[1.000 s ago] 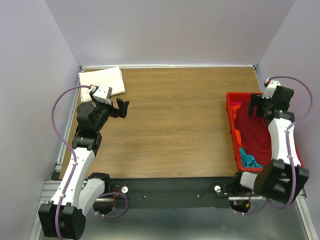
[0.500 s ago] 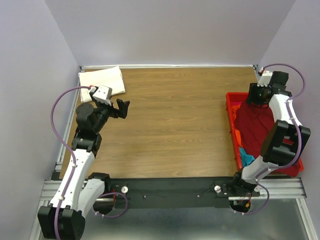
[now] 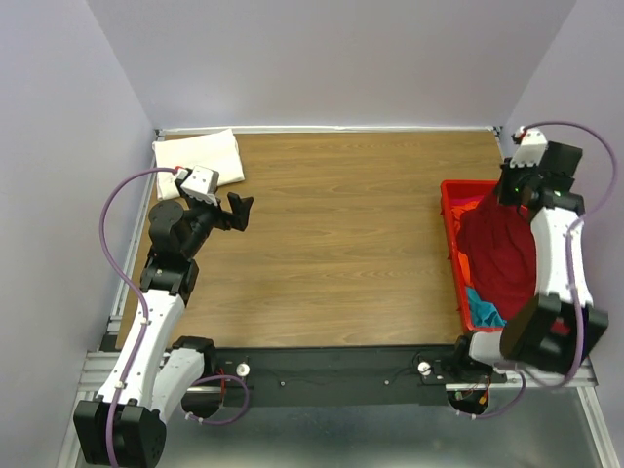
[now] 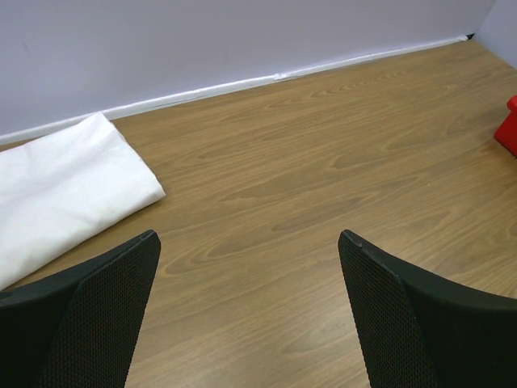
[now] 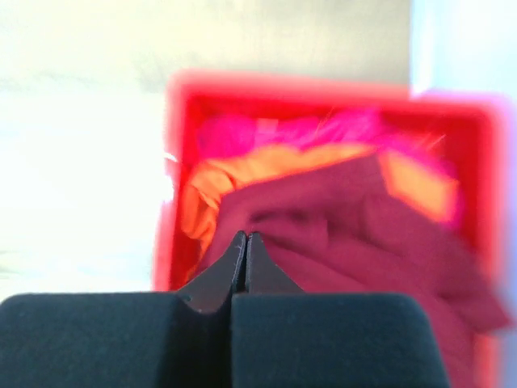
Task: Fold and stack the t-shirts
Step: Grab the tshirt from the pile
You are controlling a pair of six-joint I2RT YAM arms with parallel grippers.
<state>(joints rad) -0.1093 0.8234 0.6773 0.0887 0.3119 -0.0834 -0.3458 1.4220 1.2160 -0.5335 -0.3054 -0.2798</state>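
The left arm is bending up from the near left corner and leaning along the left edge of the brown wooden worktop (image 3: pixel 341 234). Its left pincer (image 3: pixel 238 210) is hanging above the boards, both black mesh-faced fingers (image 4: pixel 97 307) standing wide apart and gripping nothing. The folded white cloth t-shirt (image 3: pixel 200 156) is lying in the far left corner, just beyond it.

The right arm is arching high over the rigid red plastic bin (image 3: pixel 451 244) at the right edge, its wrist tipping down over the bin's far end. The right pincer (image 5: pixel 245 238) is sitting fully closed, its tips meeting on a fold of the dark red cloth t-shirt (image 3: pixel 497 253), which is peaking toward it.

An orange cloth t-shirt (image 5: pixel 266 166) and a magenta cloth t-shirt (image 5: pixel 307 129) are showing underneath, and a teal cloth t-shirt (image 3: pixel 485 312) is lying at the bin's near end. The right wrist view is blurring, so how much cloth is caught is hard to make out. The arm is covering the bin's right wall.
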